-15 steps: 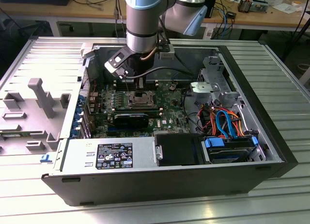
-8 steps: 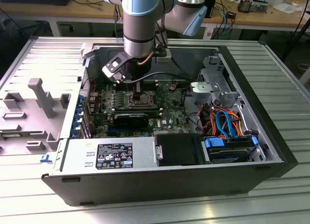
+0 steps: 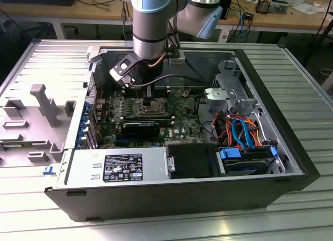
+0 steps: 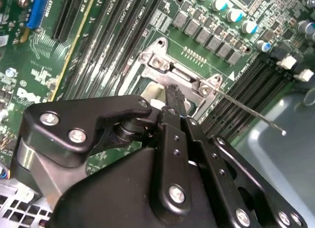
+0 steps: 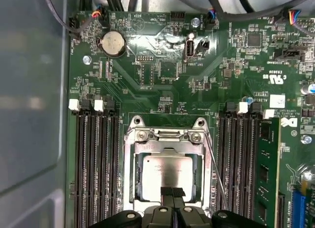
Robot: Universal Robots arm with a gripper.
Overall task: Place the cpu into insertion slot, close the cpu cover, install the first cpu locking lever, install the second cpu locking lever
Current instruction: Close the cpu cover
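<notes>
The cpu [image 5: 165, 175] lies flat in the insertion slot, its silver top showing through the square opening of the cpu cover [image 5: 129, 174]. The cover is down over it and hides the slot's recess. My gripper [image 5: 173, 192] is shut, with nothing seen between its black fingers, and its tip is just above the cpu's edge. In the second wrist view the gripper [image 4: 173, 94] points at the cover's hinged end. A thin wire locking lever [image 5: 214, 171] slants away from the cover's side, and its rod [image 4: 251, 115] reaches out over the memory slots. In the exterior view the gripper [image 3: 148, 101] hangs over the socket.
Long black memory slots [image 5: 96, 164] flank the socket on both sides. A coin battery [image 5: 113, 43] sits farther up the board. The grey case wall [image 5: 29, 90] runs close by. In the exterior view a power supply [image 3: 119, 165] and drive cables [image 3: 242, 131] fill the case's near side.
</notes>
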